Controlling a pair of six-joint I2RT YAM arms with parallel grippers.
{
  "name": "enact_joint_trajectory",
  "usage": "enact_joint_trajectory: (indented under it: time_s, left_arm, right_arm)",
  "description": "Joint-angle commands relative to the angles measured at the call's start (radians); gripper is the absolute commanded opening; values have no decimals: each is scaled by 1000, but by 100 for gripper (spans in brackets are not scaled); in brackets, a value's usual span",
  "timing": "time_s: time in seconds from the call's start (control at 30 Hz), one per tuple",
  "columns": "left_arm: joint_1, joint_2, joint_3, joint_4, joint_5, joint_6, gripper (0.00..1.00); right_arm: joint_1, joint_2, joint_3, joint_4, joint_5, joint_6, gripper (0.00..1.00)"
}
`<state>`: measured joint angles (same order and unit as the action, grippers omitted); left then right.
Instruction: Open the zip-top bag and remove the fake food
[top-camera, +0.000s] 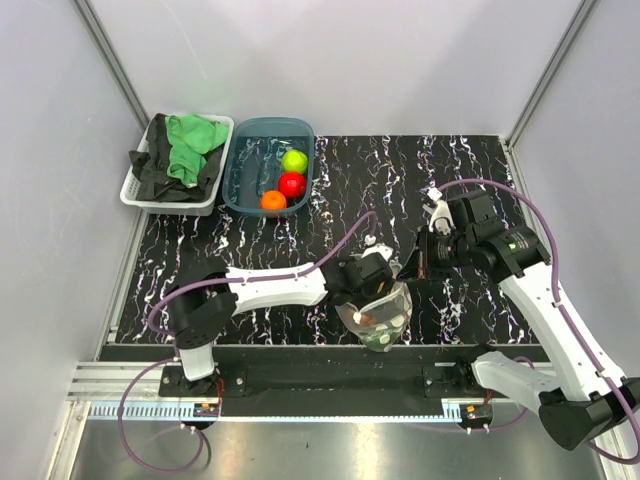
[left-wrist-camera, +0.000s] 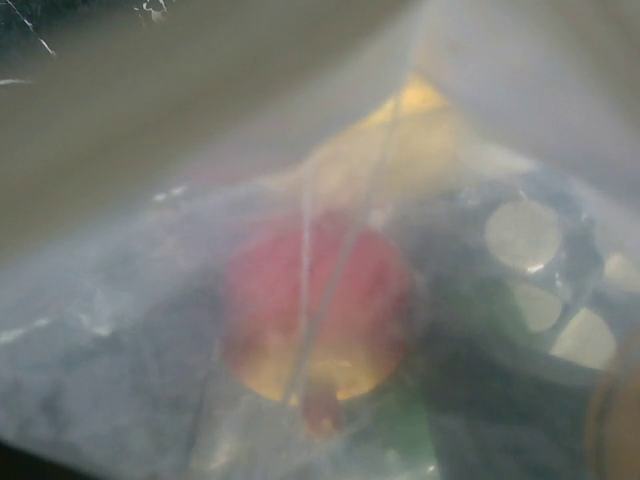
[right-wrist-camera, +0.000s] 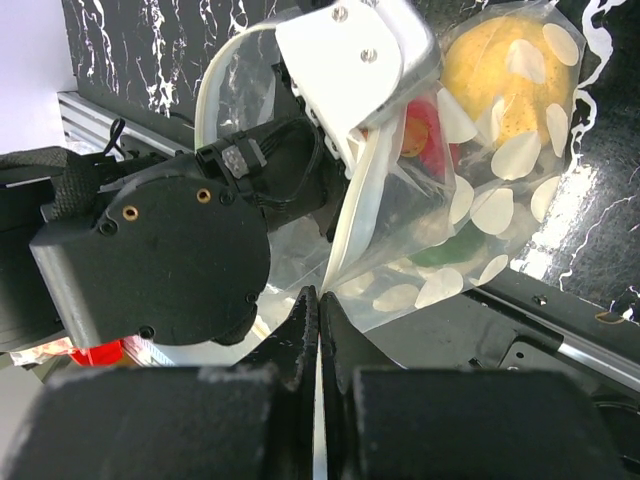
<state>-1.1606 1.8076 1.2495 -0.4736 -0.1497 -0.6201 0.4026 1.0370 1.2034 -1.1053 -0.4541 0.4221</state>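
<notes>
Presently the zip-top bag (top-camera: 383, 318) is found at the near edge of the table (top-camera: 450, 170), its rim pinched in the closed jaws of the right gripper (right-wrist-camera: 318, 300). The left gripper (top-camera: 385, 296) is set in its mouth, and whether those fingers grasp anything cannot be told. A yellow fruit (right-wrist-camera: 500, 70), a peach-red fruit (left-wrist-camera: 315, 305) and a dark green fruit (right-wrist-camera: 440, 255) are seen inside the bag, while at the far edge a teal tub (top-camera: 228, 170) is loaded with a lime green fruit (top-camera: 294, 160), a red fruit (top-camera: 291, 184) and an orange fruit (top-camera: 273, 201), beside a white basket (top-camera: 135, 195) at the far left corner filled with a green cloth (top-camera: 190, 145) and a black cloth (top-camera: 150, 170).
</notes>
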Motion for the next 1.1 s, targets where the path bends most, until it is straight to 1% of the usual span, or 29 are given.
enact_joint_trajectory:
  time_s: [0.0, 0.07, 0.13, 0.23, 0.5, 0.63, 0.7, 0.73, 0.8, 0.87, 0.9, 0.93, 0.97, 1.07]
  left_arm:
    - [-13, -73, 28, -13, -41, 43, 23]
    - [-11, -108, 47, -16, -19, 57, 17]
    - [-13, -134, 71, -16, 1, 63, 7]
    - [-13, -185, 91, -13, 41, 65, 1]
    - [-13, -346, 84, 7, 64, 88, 0]
    - [-10, -470, 47, 81, 102, 140, 0]
    - [13, -511, 5, 116, 142, 146, 0]
    - [41, -555, -14, 157, 186, 142, 0]
    - [79, -600, -68, 199, 208, 129, 0]
    - [148, -657, -94, 263, 236, 111, 0]
    - [176, -671, -113, 300, 249, 106, 0]
    - [229, -680, -117, 312, 266, 106, 1]
    - [257, -689, -117, 320, 271, 105, 2]
    - [370, -673, -108, 348, 265, 103, 2]
  right_arm:
    - [-5, -23, 1, -1, 3, -22, 0]
    - [-5, -28, -2, -1, 11, -31, 0]
    - [-5, -35, -10, -2, 23, -37, 0]
    - [-5, -40, -13, -8, 40, -46, 0]
    - [-5, -51, -8, -28, 123, -72, 0]
    - [-5, -54, -22, -30, 140, -77, 0]
    - [-4, -60, -34, -28, 143, -75, 0]
    - [-5, -61, -39, -27, 143, -75, 0]
    - [-5, -74, -48, -27, 140, -75, 0]
    - [-5, -84, -57, -27, 135, -77, 0]
    - [-5, -86, -59, -27, 134, -77, 0]
    - [-5, -89, -61, -27, 132, -78, 0]
    - [-5, -91, -61, -27, 127, -82, 0]
    - [-5, -84, -48, -22, 123, -88, 0]
